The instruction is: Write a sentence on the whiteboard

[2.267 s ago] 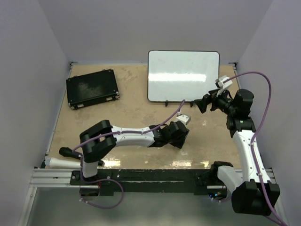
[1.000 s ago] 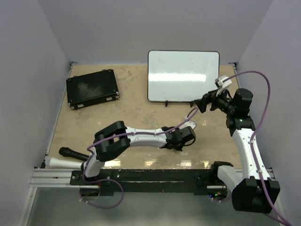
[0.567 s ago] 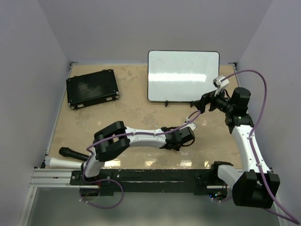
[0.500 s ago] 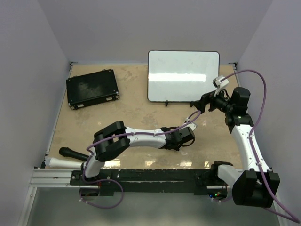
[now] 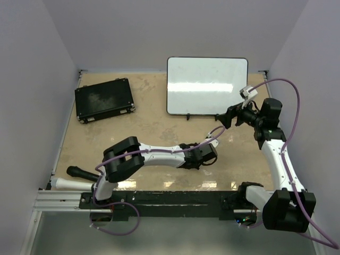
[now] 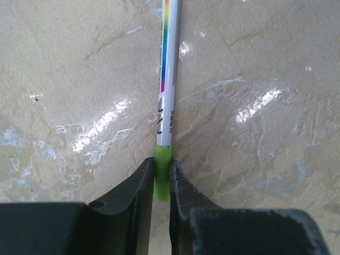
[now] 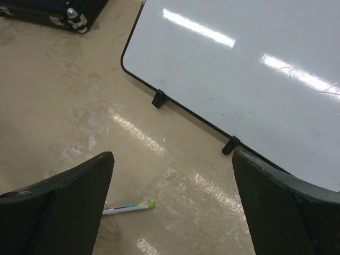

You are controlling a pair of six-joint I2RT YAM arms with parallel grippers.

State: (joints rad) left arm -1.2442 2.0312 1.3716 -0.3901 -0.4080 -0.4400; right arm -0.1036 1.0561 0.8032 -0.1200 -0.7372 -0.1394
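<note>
The whiteboard [image 5: 207,85] lies flat at the far side of the counter [image 5: 154,127], right of centre, its glossy white face catching streaks of light. Two small black clips [image 7: 158,98] sit on its near rim. A flat black case [image 5: 103,99] rests at the far left, well apart from the board. The left arm stretches low across the near half of the counter, and the left gripper [image 6: 161,164] is down at the surface, well short of the whiteboard's near edge. Its jaws are clenched on the green end of a marker [image 6: 167,79], a white barrel with a rainbow stripe that lies flat on the counter and points away from the wrist. The dark fingers [image 6: 139,186] press that green tip from both sides. The right wrist view shows the same marker [image 7: 130,207] on the counter, near side of the board, with a green tip at its right end and its left part hidden behind a finger. The right gripper [image 7: 172,155] hovers above the counter just off the whiteboard's near right corner. Its jaws are spread wide and grasp nothing.
</note>
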